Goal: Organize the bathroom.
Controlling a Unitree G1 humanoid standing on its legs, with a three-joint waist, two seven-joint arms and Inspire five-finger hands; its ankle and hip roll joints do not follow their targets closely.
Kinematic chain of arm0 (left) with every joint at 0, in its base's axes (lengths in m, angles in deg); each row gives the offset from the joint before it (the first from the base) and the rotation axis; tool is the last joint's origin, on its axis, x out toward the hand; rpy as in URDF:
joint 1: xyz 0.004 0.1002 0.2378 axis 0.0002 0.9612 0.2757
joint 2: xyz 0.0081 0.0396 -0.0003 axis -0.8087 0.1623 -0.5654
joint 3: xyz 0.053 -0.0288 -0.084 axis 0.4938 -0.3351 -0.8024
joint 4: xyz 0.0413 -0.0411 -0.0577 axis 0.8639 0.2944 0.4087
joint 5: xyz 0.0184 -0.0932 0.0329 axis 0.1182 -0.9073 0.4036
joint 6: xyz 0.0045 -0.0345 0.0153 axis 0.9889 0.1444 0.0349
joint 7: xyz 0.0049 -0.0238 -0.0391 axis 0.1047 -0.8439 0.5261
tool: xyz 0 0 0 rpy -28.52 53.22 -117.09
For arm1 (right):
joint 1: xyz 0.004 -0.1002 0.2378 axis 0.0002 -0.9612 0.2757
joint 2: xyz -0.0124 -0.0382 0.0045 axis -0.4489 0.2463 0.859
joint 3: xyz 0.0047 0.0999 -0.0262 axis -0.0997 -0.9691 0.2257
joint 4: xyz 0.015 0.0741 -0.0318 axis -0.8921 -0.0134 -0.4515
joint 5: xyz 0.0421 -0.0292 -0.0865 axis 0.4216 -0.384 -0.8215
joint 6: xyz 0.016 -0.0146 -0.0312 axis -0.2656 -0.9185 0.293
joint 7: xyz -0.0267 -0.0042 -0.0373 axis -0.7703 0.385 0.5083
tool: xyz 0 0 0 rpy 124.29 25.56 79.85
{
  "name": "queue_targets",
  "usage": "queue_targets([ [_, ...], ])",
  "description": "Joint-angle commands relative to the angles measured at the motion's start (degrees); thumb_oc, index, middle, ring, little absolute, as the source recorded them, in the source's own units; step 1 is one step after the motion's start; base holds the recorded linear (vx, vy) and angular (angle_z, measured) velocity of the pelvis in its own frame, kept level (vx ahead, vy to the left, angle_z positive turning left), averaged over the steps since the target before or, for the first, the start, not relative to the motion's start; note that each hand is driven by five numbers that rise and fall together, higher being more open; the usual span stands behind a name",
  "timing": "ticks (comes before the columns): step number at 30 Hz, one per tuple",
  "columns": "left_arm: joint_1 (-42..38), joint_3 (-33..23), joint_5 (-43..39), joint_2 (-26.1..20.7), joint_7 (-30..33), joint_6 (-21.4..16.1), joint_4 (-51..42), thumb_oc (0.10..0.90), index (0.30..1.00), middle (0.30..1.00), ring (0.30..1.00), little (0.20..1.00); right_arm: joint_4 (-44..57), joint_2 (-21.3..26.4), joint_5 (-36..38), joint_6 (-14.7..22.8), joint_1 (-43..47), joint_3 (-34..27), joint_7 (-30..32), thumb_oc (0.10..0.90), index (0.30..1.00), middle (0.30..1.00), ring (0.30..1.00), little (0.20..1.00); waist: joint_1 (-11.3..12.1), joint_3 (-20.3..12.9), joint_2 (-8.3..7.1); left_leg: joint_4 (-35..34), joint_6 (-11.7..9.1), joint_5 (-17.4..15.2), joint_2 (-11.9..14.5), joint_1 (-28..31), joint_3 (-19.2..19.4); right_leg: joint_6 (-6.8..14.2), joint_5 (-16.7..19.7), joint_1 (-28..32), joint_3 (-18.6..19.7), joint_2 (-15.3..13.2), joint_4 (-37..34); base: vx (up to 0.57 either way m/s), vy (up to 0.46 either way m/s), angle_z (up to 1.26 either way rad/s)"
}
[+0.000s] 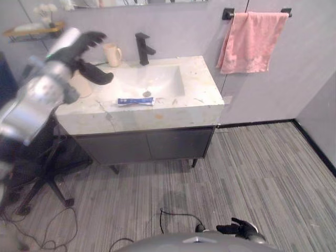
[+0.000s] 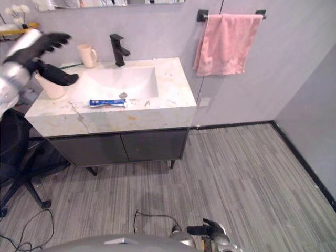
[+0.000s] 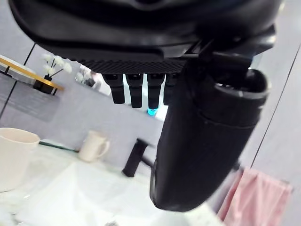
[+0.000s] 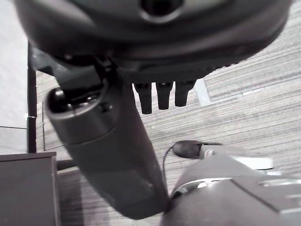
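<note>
My left hand [image 1: 73, 53] hangs above the left end of the marble counter [image 1: 199, 84], fingers straight, thumb spread, nothing in it. In its wrist view the straight fingers [image 3: 136, 89] point at the wall. Just under the thumb a cream cup [image 1: 81, 85] stands on the counter. A blue and white toothpaste tube [image 1: 135, 101] lies flat at the front rim of the sink [image 1: 157, 79]. A second cream mug [image 1: 112, 54] stands left of the black faucet [image 1: 143, 48]. My right hand [image 1: 239, 229] hangs low above the floor, its fingers [image 4: 160, 96] relaxed and empty.
A pink towel [image 1: 252, 41] hangs from a black bar on the wall right of the counter. A small wall shelf [image 1: 31, 30] with white flowers is at the upper left. A black office chair [image 1: 44, 176] stands at the cabinet's left end. Striped grey floor [image 1: 252, 173] spreads in front.
</note>
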Motion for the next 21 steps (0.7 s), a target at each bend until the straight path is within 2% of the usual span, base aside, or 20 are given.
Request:
queue_targets([
  [1,-14.1,0.71,3.82,-3.58,-6.02,-3.99,4.95,0.8,0.9,0.9,0.9,0.9,-0.85,2.42,0.71,0.02,2.47,1.48,0.62,0.8,0.9,0.9,0.9,0.9,-0.91,-0.3,2.15,4.5,4.63,-3.14,-2.65,-1.44,5.39,4.74,-7.07,-0.16,1.61,-0.37,4.43,0.03,-0.033,-0.1],
  [3,-20.26,7.18,6.95,-2.11,-13.95,-2.51,9.6,0.8,0.9,0.9,0.9,0.9,-0.85,2.64,0.58,-0.24,2.38,1.77,0.9,0.8,0.9,0.9,0.9,0.9,-1.64,-0.52,2.44,4.61,4.49,-3.11,-2.65,-1.66,5.65,4.84,-6.87,-0.23,1.84,-0.29,4.14,0.03,-0.024,-0.04],
  [5,-22.07,9.31,6.49,-1.51,-13.56,-1.17,11.06,0.8,0.9,0.9,0.9,0.9,-1.09,2.65,0.09,-0.05,2.26,1.57,0.78,0.8,0.9,0.9,0.9,0.9,-1.91,-0.62,2.46,4.62,4.47,-3.05,-2.74,-1.76,5.58,4.9,-6.8,-0.31,2.07,-0.23,4.05,0.02,-0.013,-0.09],
  [6,-22.94,10.08,7.2,-0.43,-12.8,-1.74,13.67,0.8,0.9,0.9,0.9,0.9,-0.82,2.68,0.17,-0.38,2.22,1.9,0.92,0.8,0.9,0.9,0.9,0.9,-2.12,-0.69,2.48,4.66,4.54,-3.13,-2.78,-1.74,5.73,4.89,-6.84,-0.31,2.01,-0.2,4.05,0.02,-0.017,-0.1],
  [8,-23.63,10.72,6.24,1.52,-13.23,-1.63,17.64,0.8,0.9,0.9,0.9,0.9,-0.73,2.52,0.19,-0.8,2.37,2.2,1.17,0.8,0.9,0.9,0.9,0.9,-2.47,-0.87,2.51,4.82,4.58,-3.18,-2.8,-1.78,6.1,4.9,-6.83,-0.29,1.97,-0.17,4.02,0.02,-0.024,-0.06],
  [11,-24.07,11.2,10.22,2.79,-13.58,-0.71,20.3,0.8,0.9,0.9,0.9,0.9,-0.64,2.46,0.78,-0.91,2.48,2.53,1.38,0.8,0.9,0.9,0.9,0.9,-2.69,-1.02,2.51,4.93,4.63,-3.32,-2.9,-1.83,6.16,4.86,-6.89,-0.26,2.01,-0.07,4.05,0.02,-0.019,-0.06],
  [13,-24.45,11.73,12.01,3.77,-16.7,0.08,22.03,0.8,0.9,0.9,0.9,0.9,-0.75,2.36,0.67,-0.72,2.54,2.56,1.29,0.8,0.9,0.9,0.9,0.9,-2.98,-1.21,2.46,5.03,4.73,-3.37,-2.96,-1.86,6.33,4.78,-7.0,-0.33,2.15,0.01,4.2,0.03,-0.022,-0.05],
  [14,-24.65,12.27,14.35,4.25,-19.1,1.3,22.13,0.8,0.9,0.9,0.9,0.9,-0.64,2.4,0.67,-0.76,2.51,2.61,1.19,0.8,0.9,0.9,0.9,0.9,-3.12,-1.34,2.42,5.11,4.71,-3.42,-2.98,-1.9,6.43,4.79,-7.03,-0.31,2.24,0.04,4.19,0.0,0.0,0.0],
  [21,-26.19,13.69,18.96,5.25,-19.51,5.0,22.31,0.8,0.9,0.9,0.9,0.9,-0.38,2.8,0.4,-1.34,2.16,2.6,0.8,0.8,0.9,0.9,0.9,0.9,-3.68,-1.51,2.62,5.32,4.76,-3.61,-3.09,-1.97,6.48,4.61,-7.45,-0.12,2.13,0.27,4.38,0.0,0.0,0.0],
])
